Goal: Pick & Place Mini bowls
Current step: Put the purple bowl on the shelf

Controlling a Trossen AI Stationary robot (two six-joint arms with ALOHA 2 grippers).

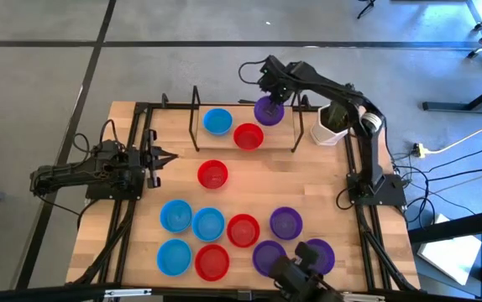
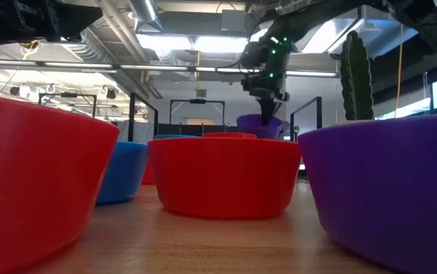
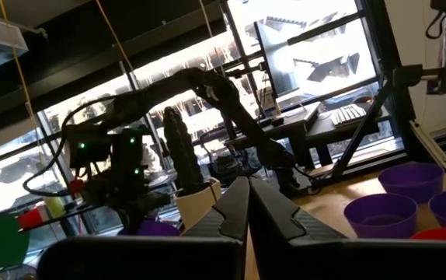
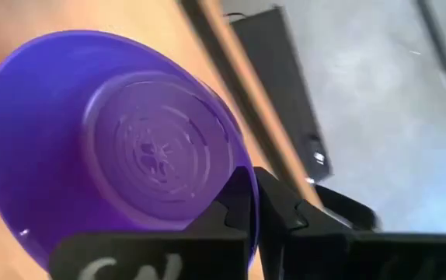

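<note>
Nearest us, a purple mini bowl (image 4: 122,140) fills the right wrist view, its ringed inside facing us, rim pinched between the right gripper (image 4: 256,204) fingers above the bench's (image 1: 308,180) far rail. We see eleven more bowls (blue, red, purple) spread below. The left gripper (image 3: 248,208) fingers rest closed, holding nothing, at the bench's left edge.

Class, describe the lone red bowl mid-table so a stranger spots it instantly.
Start at the black rack on the table's far side. Just nearer than it, one red bowl sits alone on bare wood, touching nothing, unlike the clustered bowls at the near edge.
</note>
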